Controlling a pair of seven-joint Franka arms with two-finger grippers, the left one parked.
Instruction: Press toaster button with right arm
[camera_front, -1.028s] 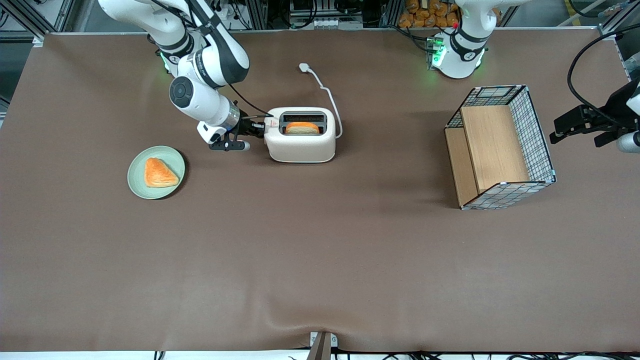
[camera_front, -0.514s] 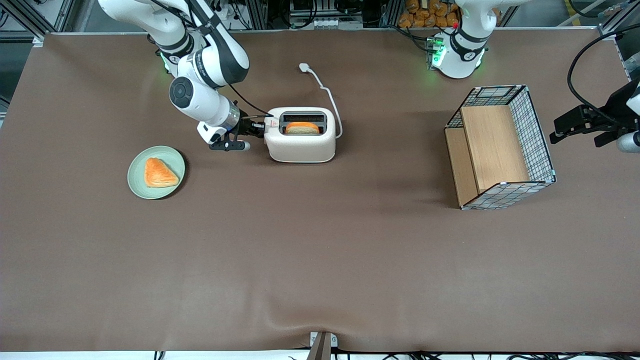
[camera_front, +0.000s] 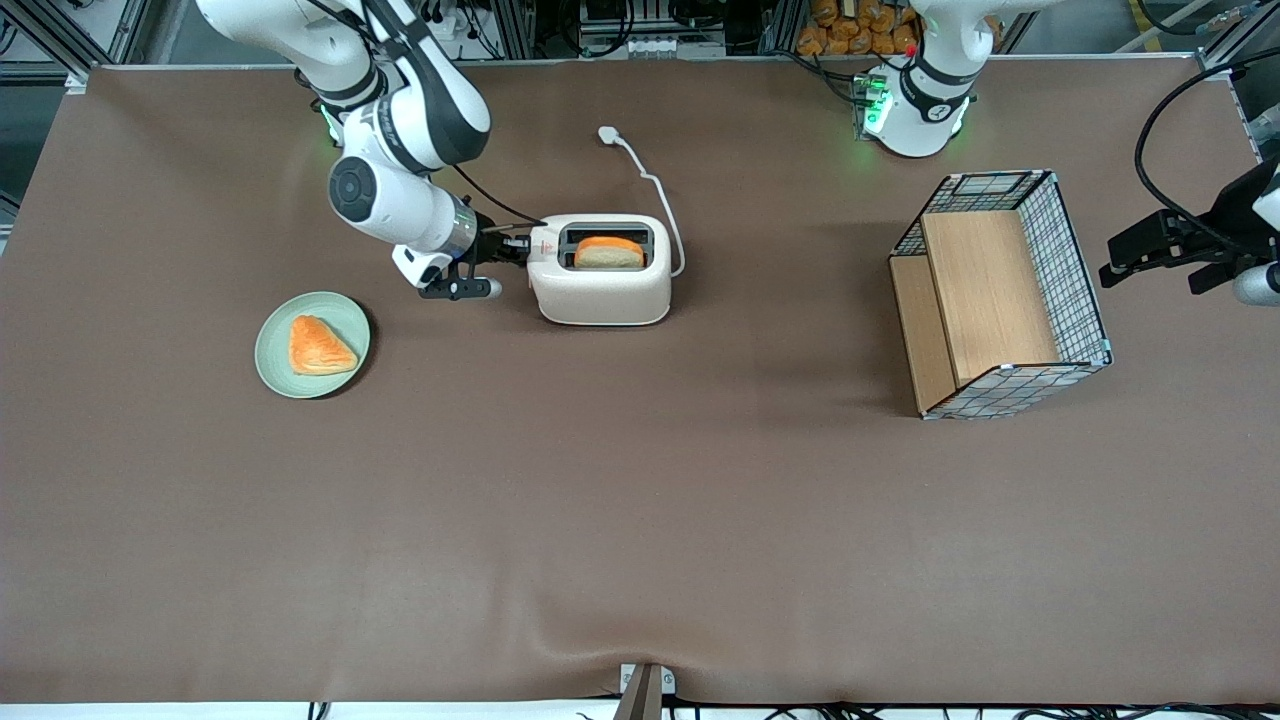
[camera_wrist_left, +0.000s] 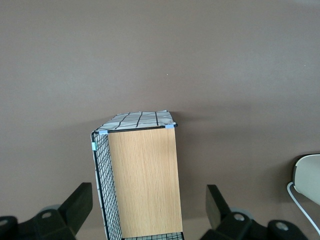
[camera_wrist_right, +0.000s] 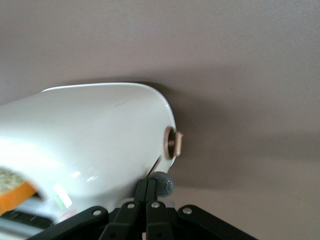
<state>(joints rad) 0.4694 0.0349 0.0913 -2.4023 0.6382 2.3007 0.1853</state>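
The cream-white toaster (camera_front: 600, 290) stands on the brown table with a slice of bread (camera_front: 610, 252) in its top slot. My right arm (camera_front: 400, 130) reaches down to the toaster's narrow end, and the gripper (camera_front: 515, 250) is right against that end. In the right wrist view the gripper (camera_wrist_right: 146, 186) has its two fingers pressed together with nothing between them. Their tips touch the toaster's (camera_wrist_right: 95, 135) end wall beside the grey round toaster button (camera_wrist_right: 162, 184). A small brass-coloured dial (camera_wrist_right: 172, 142) sits on the same end.
A green plate (camera_front: 345, 375) with a pastry lies nearer the front camera, toward the working arm's end. The white cord and plug (camera_front: 608, 133) trail from the toaster. A wire-mesh wooden basket (camera_front: 1000, 295) stands toward the parked arm's end and also shows in the left wrist view (camera_wrist_left: 142, 180).
My gripper and forearm have shifted slightly up and away from the front camera at the toaster's end. The bread slice now stands a little higher in the slot.
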